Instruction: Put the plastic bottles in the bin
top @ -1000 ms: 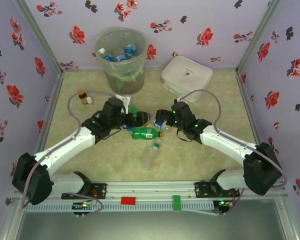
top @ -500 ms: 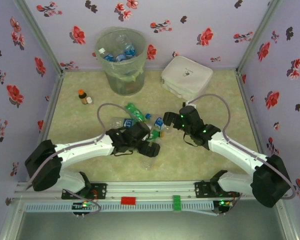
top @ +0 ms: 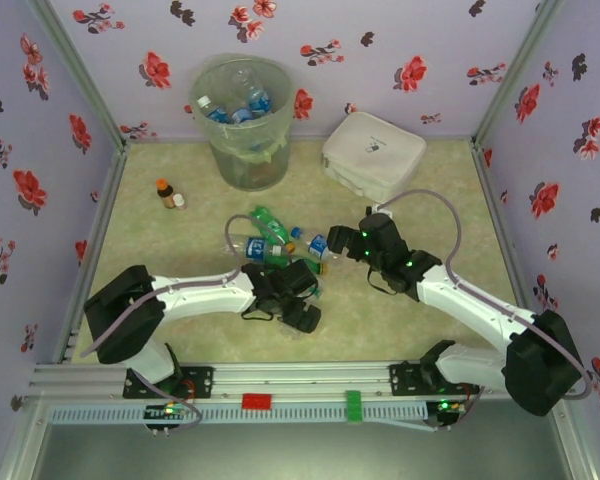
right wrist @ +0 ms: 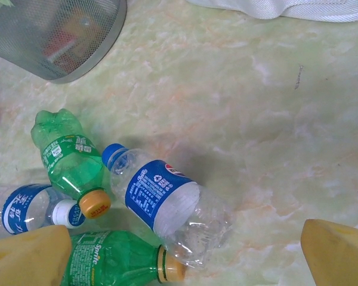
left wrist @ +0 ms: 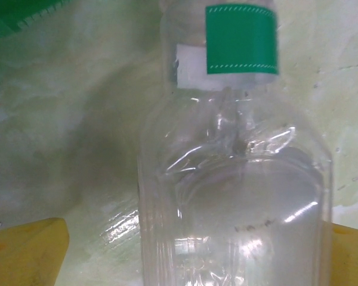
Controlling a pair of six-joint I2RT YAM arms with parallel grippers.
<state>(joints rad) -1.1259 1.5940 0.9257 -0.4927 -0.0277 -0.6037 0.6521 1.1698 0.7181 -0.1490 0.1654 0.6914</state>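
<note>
Since half a second ago the left arm has swung nearer the table's front edge, and the left gripper [top: 302,312] has come down over a clear bottle [left wrist: 232,196] with a green label that lies apart from the others. In the left wrist view its yellow fingers [left wrist: 25,250] stand apart on either side of that bottle, with a gap on one side, so nothing is clamped. The right gripper [top: 338,243] has barely shifted; its fingers [right wrist: 340,250] are spread wide above a blue-labelled bottle [right wrist: 167,199]. Beside that one lie a Sprite bottle [right wrist: 113,259], a crumpled green bottle [right wrist: 68,158] and a white-capped bottle [right wrist: 30,208]. The bin [top: 245,165] stands at the far side and already holds several bottles [top: 235,108].
</note>
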